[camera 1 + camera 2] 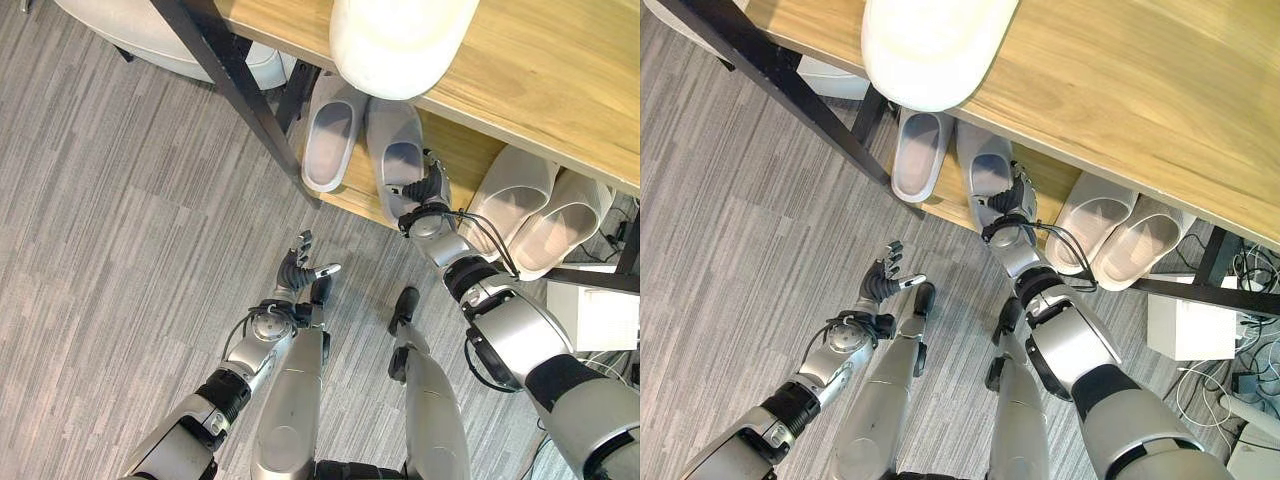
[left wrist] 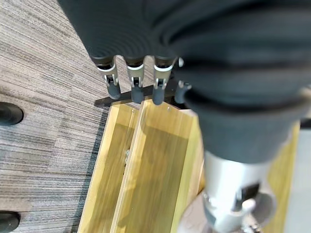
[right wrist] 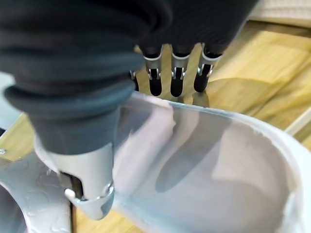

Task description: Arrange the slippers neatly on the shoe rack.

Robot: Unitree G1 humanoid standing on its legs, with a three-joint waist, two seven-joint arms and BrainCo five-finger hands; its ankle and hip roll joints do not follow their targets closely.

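Note:
The shoe rack (image 1: 560,80) has wooden shelves and a black frame. On its lower shelf (image 1: 455,150) lie two grey slippers at the left and two beige slippers (image 1: 540,210) at the right. The left grey slipper (image 1: 330,140) lies free. My right hand (image 1: 425,195) rests on the heel end of the second grey slipper (image 1: 395,150). In the right wrist view its straight fingers (image 3: 170,82) reach past that slipper's rim (image 3: 209,160) and the thumb lies across it. My left hand (image 1: 300,270) hangs open over the floor in front of the rack, holding nothing.
A slanting black frame leg (image 1: 240,90) stands left of the slippers. A white box (image 1: 595,315) and cables lie on the floor at the right. A pale cushioned piece (image 1: 150,30) sits at the back left. Grey carpet (image 1: 120,250) spreads to the left.

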